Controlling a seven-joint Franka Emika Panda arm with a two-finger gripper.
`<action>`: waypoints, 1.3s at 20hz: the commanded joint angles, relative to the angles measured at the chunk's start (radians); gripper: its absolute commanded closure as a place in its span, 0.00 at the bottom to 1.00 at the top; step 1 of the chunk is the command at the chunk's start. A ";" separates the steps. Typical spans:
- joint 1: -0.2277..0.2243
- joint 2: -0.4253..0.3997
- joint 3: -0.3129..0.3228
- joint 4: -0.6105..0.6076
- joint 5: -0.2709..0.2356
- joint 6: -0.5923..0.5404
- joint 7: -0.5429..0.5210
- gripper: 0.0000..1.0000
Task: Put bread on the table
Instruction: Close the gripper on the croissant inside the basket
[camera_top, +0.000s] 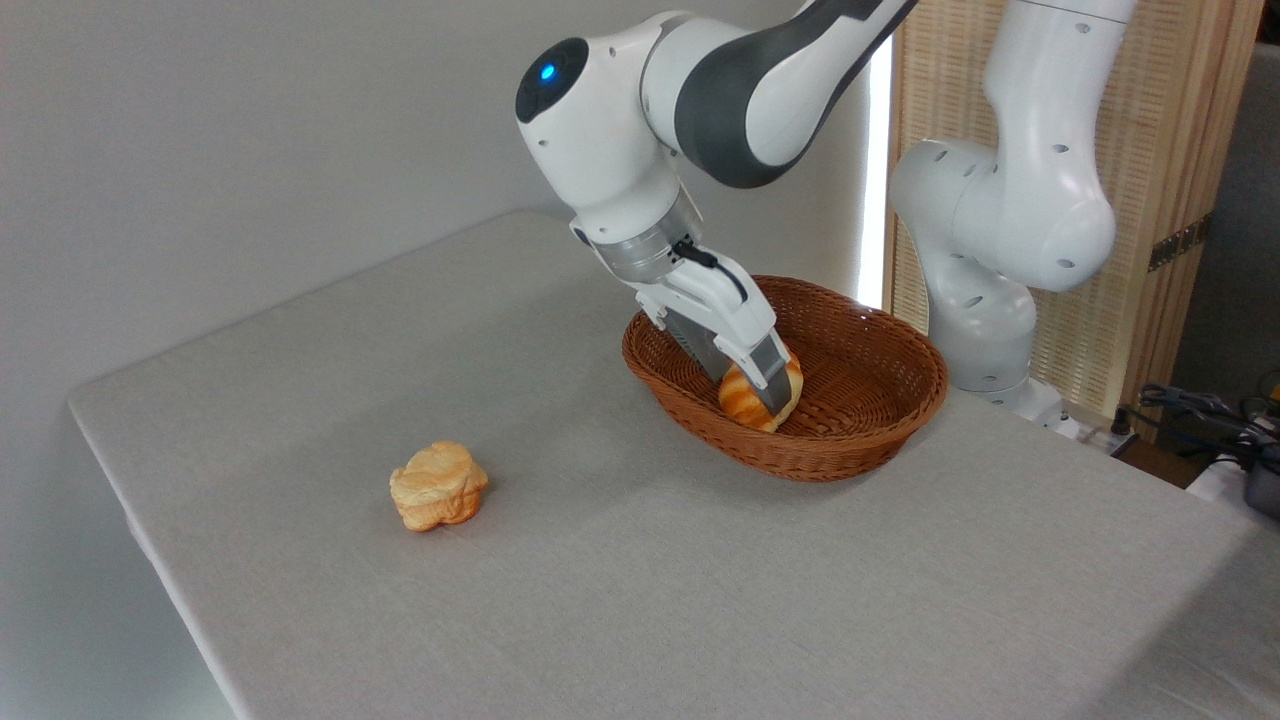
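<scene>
Camera view: arm (700, 90) is reaching down from the upper right into a basket (880, 400) that is sitting on the table (700, 600), right of centre. Gripper (765, 395) is pointing down and to the right inside the basket, its fingers (770, 375) lying against the bread (745, 398). Bread is resting in the basket near the front-left wall, striped orange and cream, partly hidden behind the near finger. Fingers are standing close on either side of the loaf, but whether they are actually clamping it cannot be told. Bun (438, 486), lumpy and pale orange, is lying on the bare cloth well apart from the basket, toward the left front. Robot base (1000, 260) is standing behind the basket, at the table's far edge, before a slatted screen (1170, 200).
</scene>
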 joint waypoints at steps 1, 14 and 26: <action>-0.014 0.035 0.012 0.001 0.002 0.024 0.018 0.00; -0.014 0.051 -0.001 0.010 0.002 0.029 0.043 0.51; -0.014 0.049 -0.003 0.011 0.002 0.026 0.043 0.50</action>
